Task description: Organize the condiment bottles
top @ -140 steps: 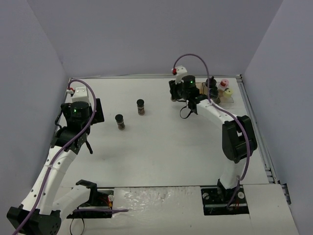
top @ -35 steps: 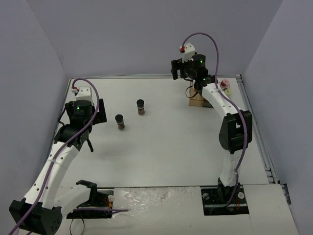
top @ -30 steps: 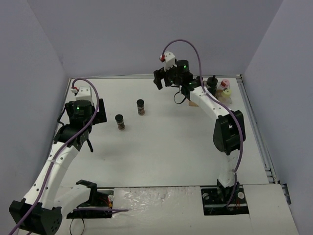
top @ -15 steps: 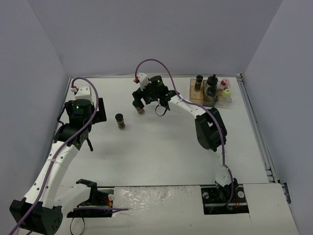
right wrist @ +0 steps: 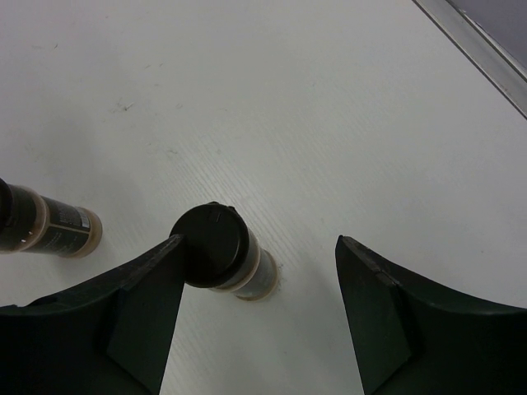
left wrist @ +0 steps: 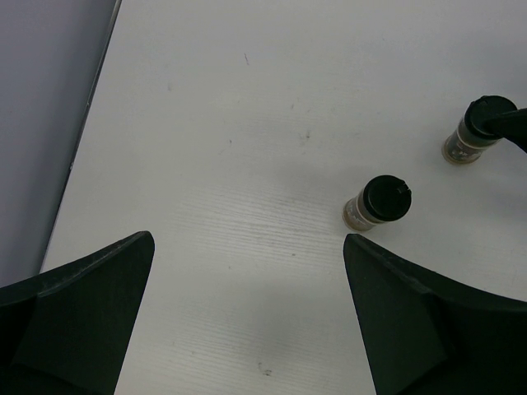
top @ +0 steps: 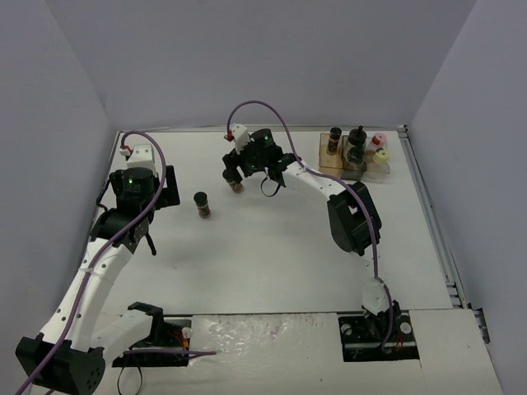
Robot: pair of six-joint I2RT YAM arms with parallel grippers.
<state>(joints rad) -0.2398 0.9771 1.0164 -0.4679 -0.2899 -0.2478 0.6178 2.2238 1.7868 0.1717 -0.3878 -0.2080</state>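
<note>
Two black-capped condiment bottles stand loose on the white table: one [top: 236,185] under my right gripper, one [top: 201,204] to its left. My right gripper [top: 235,174] is open around the first bottle [right wrist: 216,247], whose cap is against the left finger [right wrist: 140,313]; the right finger stands well apart from it. The other loose bottle shows at the left edge [right wrist: 45,226]. My left gripper [top: 137,191] is open and empty [left wrist: 249,239]; both loose bottles [left wrist: 381,202] [left wrist: 476,132] lie ahead of it to the right. Two black-capped bottles [top: 334,137] [top: 356,141], a pink-capped one [top: 379,140] and a yellow-capped one [top: 383,154] stand in the tray.
The compartment tray [top: 328,160] sits at the back right corner. Grey walls close the table on the left, back and right. A metal rail [right wrist: 478,41] runs along the table's edge. The left wall shows beside my left gripper [left wrist: 49,99].
My right arm left the tray at the back right, swung left across the table and came down over the black-capped bottle. My left arm has hardly moved.
</note>
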